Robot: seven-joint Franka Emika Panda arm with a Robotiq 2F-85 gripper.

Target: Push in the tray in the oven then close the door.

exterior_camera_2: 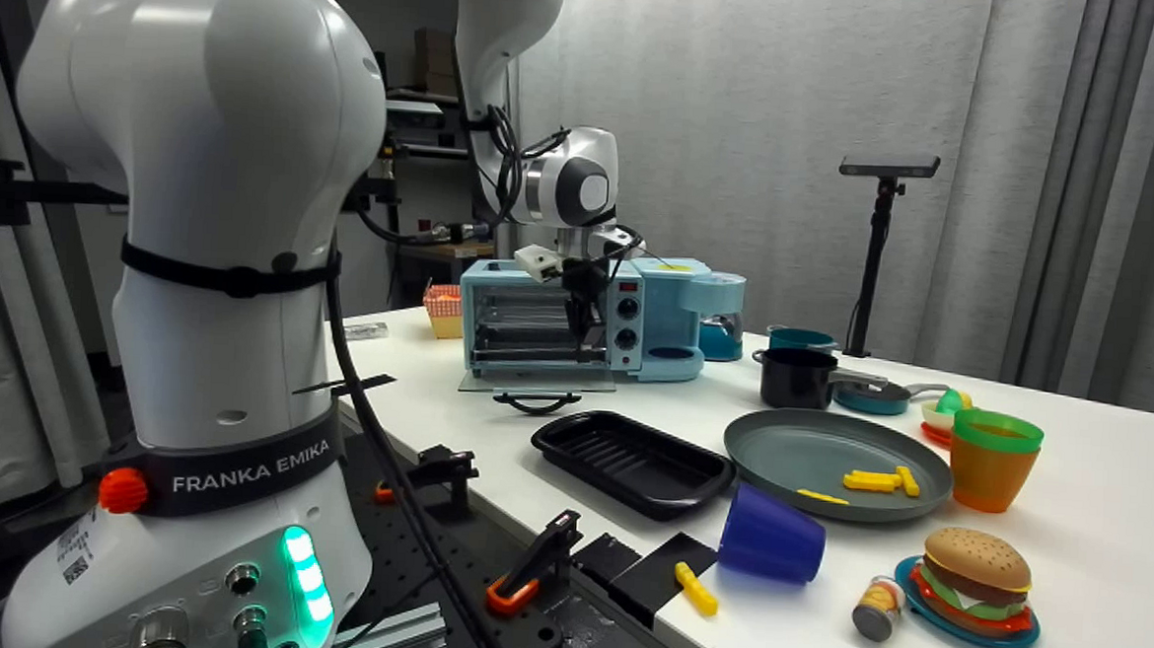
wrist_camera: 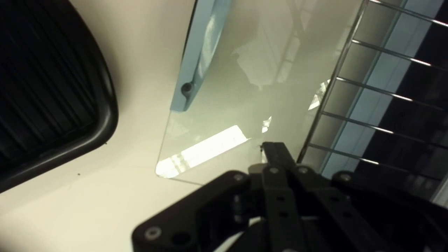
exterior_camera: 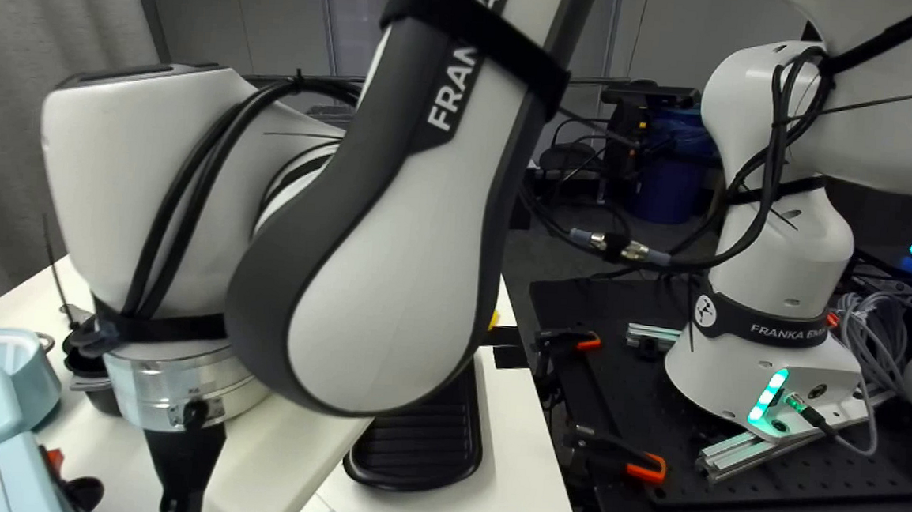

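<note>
The light blue toaster oven (exterior_camera_2: 626,322) stands at the back of the table, its front partly behind my gripper. Its glass door (exterior_camera_2: 485,382) is down, with the black handle (exterior_camera_2: 537,405) lowest. In the wrist view the door (wrist_camera: 227,105) has a blue strip along its outer edge. A wire rack, the oven's tray (wrist_camera: 336,78), sticks out over the door's inner part. My gripper (wrist_camera: 278,145) is shut with nothing between its fingertips, close beside the rack's front bar; contact cannot be told. In an exterior view my gripper (exterior_camera_2: 590,349) is before the oven's opening.
A black ridged pan (exterior_camera_2: 634,465) lies in front of the door and also shows in the wrist view (wrist_camera: 45,87). A grey plate (exterior_camera_2: 787,454), a black pot (exterior_camera_2: 796,377) and a blue cup (exterior_camera_2: 771,537) stand nearby. A coffee maker (exterior_camera_2: 671,314) adjoins the oven.
</note>
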